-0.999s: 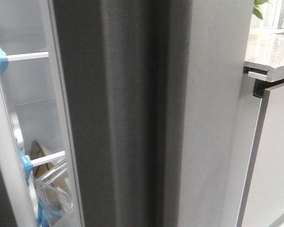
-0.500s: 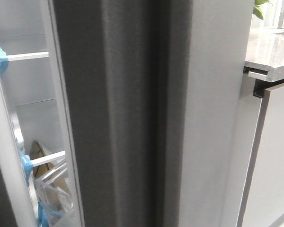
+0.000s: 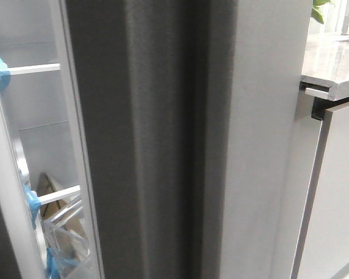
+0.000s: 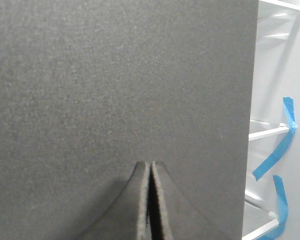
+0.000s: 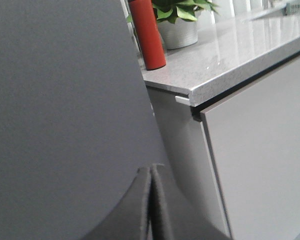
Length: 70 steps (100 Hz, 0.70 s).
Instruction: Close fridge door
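Note:
The fridge door (image 3: 134, 145) is a tall dark grey matte panel that fills the middle of the front view, with a vertical recessed groove (image 3: 193, 151) near its edge. It stands ajar, and the white inside of the fridge (image 3: 41, 116) shows beside it. Neither gripper shows in the front view. My left gripper (image 4: 151, 163) is shut and empty, its tips close against the door's dark face (image 4: 115, 80). My right gripper (image 5: 151, 167) is shut and empty, its tips just in front of the dark panel (image 5: 60, 100).
A light silver-grey side panel (image 3: 262, 145) stands right of the door. Beyond it are a stone counter (image 3: 331, 64) and a pale cabinet front (image 3: 337, 197). A red cylinder (image 5: 147, 35) and a potted plant (image 5: 179, 25) stand on the counter. White shelves carry blue tape (image 4: 275, 150), and a clear bin (image 3: 61, 238) sits low inside.

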{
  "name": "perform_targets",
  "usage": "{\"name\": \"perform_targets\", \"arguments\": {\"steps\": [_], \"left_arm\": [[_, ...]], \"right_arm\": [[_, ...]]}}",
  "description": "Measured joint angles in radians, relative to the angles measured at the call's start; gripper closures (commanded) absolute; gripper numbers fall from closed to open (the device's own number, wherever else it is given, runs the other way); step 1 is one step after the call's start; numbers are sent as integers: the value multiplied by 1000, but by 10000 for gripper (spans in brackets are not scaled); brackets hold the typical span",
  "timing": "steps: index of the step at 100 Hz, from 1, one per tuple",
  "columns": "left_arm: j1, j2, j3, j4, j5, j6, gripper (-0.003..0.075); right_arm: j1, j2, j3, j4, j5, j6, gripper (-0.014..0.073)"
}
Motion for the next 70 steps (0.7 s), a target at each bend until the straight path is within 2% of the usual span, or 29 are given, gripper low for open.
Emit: {"name": "perform_targets", "arguments": {"steps": [9,23,54,70], "left_arm": [[0,0,0,0,0,0,740],[0,0,0,0,0,0,740],[0,0,0,0,0,0,740],[0,0,0,0,0,0,740]], "right_arm": [[0,0,-47,24,41,0,638],[0,3,-208,34,147,0,638],[0,123,-555,34,414,0,638],[0,197,-726,34,547,-48,638]]}}
